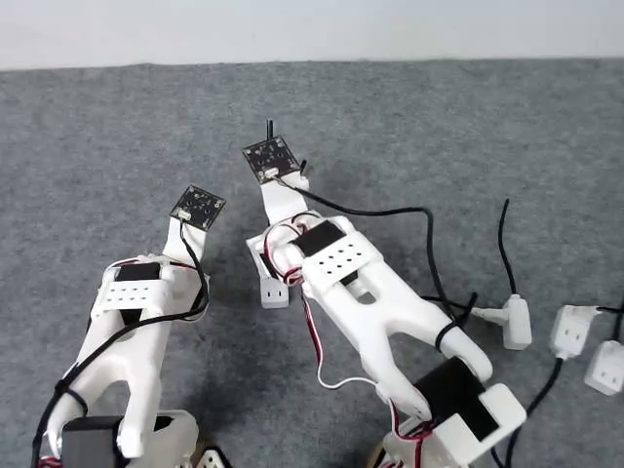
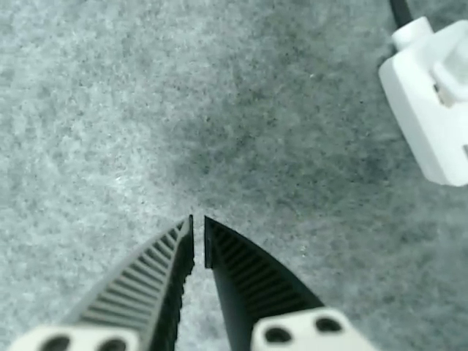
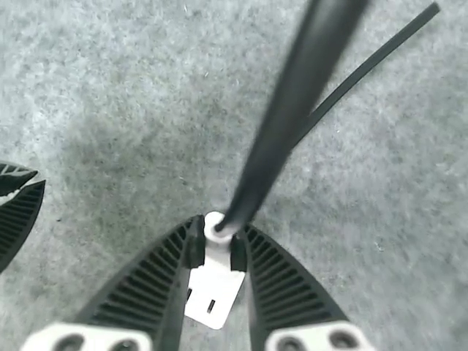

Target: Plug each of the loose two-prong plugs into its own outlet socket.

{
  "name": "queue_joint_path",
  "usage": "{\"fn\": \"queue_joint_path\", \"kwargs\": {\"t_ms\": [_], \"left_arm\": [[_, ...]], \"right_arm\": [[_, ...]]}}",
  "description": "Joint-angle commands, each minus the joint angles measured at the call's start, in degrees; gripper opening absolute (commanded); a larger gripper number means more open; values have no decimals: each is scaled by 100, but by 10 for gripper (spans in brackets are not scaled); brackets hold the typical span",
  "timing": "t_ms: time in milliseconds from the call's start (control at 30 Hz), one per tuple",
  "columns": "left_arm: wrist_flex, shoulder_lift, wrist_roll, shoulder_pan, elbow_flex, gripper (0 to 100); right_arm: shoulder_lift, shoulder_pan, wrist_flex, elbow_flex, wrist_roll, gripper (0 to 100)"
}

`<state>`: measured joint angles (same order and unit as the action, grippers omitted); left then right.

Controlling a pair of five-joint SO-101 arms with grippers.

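Observation:
My right gripper [image 3: 217,228] is shut on a white plug [image 3: 213,289], gripping it near the collar where its black cable [image 3: 292,117] leaves. The white outlet socket under the plug shows two small dark slots. In the high view the plug [image 1: 273,285] hangs under the middle arm, just above the grey carpet. My left gripper [image 2: 197,221] hovers close beside it, its fingers shut with nothing between them. That white plug [image 2: 431,110] lies off to one side of the left gripper. The left gripper's dark fingers [image 3: 16,208] show at the border of the right wrist view.
At the right of the table lie another white plug [image 1: 514,324] with a black cable and two white socket blocks [image 1: 571,330] [image 1: 606,367]. Black cables [image 1: 429,253] trail across the carpet between the middle arm and these pieces.

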<state>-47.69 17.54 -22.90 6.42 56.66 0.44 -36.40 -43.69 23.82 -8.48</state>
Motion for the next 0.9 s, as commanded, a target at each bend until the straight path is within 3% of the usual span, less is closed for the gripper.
{"fn": "queue_joint_path", "kwargs": {"t_ms": [0, 867], "left_arm": [[123, 185, 70, 44, -347, 18], [123, 185, 70, 53, -347, 18]], "right_arm": [[-40, 66, 356, 246, 158, 8], [-901, -321, -189, 1864, 431, 8]]}}
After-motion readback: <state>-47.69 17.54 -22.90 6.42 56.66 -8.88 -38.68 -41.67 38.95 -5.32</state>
